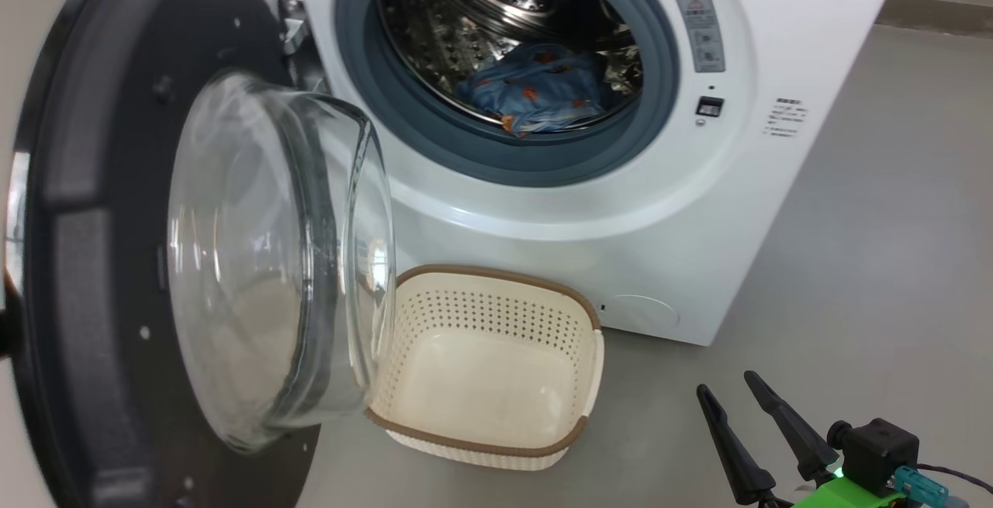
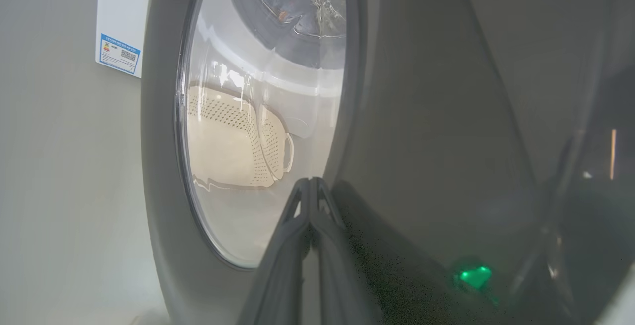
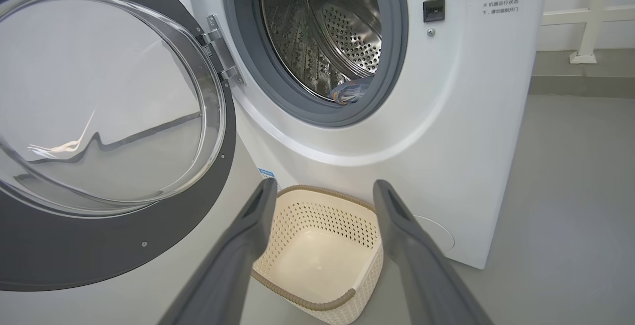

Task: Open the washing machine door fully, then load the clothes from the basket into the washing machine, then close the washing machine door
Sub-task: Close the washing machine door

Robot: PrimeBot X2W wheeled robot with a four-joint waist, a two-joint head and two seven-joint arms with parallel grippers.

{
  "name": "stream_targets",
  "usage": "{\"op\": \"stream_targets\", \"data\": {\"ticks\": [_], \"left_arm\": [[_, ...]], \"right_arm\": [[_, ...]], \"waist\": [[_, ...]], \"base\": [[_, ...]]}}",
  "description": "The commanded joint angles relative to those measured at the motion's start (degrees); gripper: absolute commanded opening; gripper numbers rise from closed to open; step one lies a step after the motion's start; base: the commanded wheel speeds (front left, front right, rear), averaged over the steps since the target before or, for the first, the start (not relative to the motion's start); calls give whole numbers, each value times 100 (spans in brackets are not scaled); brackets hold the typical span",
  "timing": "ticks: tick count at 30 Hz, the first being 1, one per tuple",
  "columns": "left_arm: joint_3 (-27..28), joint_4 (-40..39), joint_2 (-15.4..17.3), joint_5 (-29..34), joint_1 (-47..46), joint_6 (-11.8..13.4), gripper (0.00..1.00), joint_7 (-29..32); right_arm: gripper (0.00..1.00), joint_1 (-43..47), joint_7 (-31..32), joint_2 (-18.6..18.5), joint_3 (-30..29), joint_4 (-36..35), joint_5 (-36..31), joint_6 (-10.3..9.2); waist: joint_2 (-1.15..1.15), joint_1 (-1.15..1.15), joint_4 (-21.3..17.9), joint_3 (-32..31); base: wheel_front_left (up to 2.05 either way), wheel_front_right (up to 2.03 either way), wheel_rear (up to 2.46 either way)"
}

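Note:
The washing machine (image 1: 698, 205) stands with its door (image 1: 116, 275) swung out to the left, the clear glass bowl (image 1: 271, 260) bulging toward me. Blue clothes (image 1: 535, 89) with orange prints lie inside the steel drum (image 3: 322, 32). The cream basket (image 1: 496, 368) sits on the floor below the opening, and nothing lies in it. My left gripper (image 2: 311, 182) is shut, its tips close against the outer face of the door (image 2: 421, 116), beside the glass. My right gripper (image 1: 729, 388) hangs open at the lower right, apart from the basket (image 3: 322, 250).
Grey floor (image 1: 877, 260) stretches to the right of the machine. A wall base and a white rail (image 3: 585, 22) stand behind it on the right. A blue label (image 2: 118, 53) sticks on the machine's front.

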Motion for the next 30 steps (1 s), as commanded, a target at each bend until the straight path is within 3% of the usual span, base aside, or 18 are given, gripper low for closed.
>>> {"op": "stream_targets", "data": {"ticks": [1,17,30], "left_arm": [[206,-273,199,-70,-182,-4,0,68],[-90,-577,-300,-74,-570,-47,0,-15],[-300,-437,-805,154,-1214,-71,0,-366]], "right_arm": [[100,4,-28,-64,123,-165,-85,9],[100,-43,-28,-17,36,-295,-325,9],[100,-154,-28,142,-89,-337,-314,9]], "waist": [[0,0,-184,1],[0,0,-1304,147],[0,0,-1933,330]], "base": [[0,0,0],[0,0,0],[0,0,0]]}}
